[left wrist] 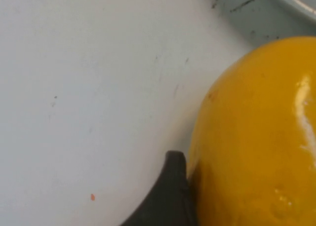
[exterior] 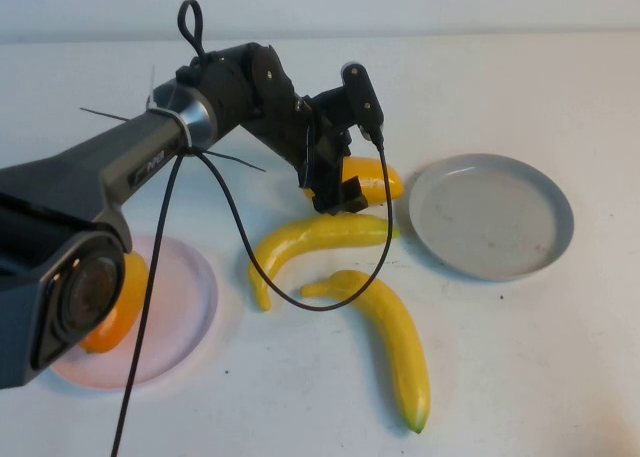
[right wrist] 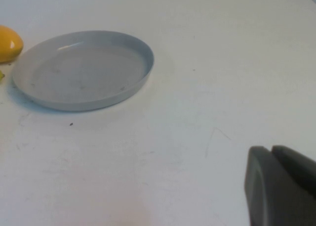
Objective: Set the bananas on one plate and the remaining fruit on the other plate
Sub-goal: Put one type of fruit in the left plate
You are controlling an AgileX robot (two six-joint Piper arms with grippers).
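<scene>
My left gripper (exterior: 338,191) reaches out to the middle of the table and is starting to close around an orange-yellow oval fruit (exterior: 375,180) just left of the grey plate (exterior: 545,192). In the left wrist view one dark finger (left wrist: 170,196) is beside that fruit (left wrist: 256,137); the other finger is hidden behind it. Two yellow bananas lie in front of it, one (exterior: 315,239) curved to the left and one (exterior: 395,342) nearer to me. The second orange-yellow fruit (exterior: 120,307) sits on the pink plate (exterior: 185,302) at the left, half hidden by my arm. My right gripper (right wrist: 271,152) is shut and empty over bare table, to the right of the grey plate (right wrist: 143,70).
A black cable (exterior: 300,302) hangs from the left wrist and loops over the bananas. The grey plate holds nothing. The table is white, with bare room at the front right and along the back.
</scene>
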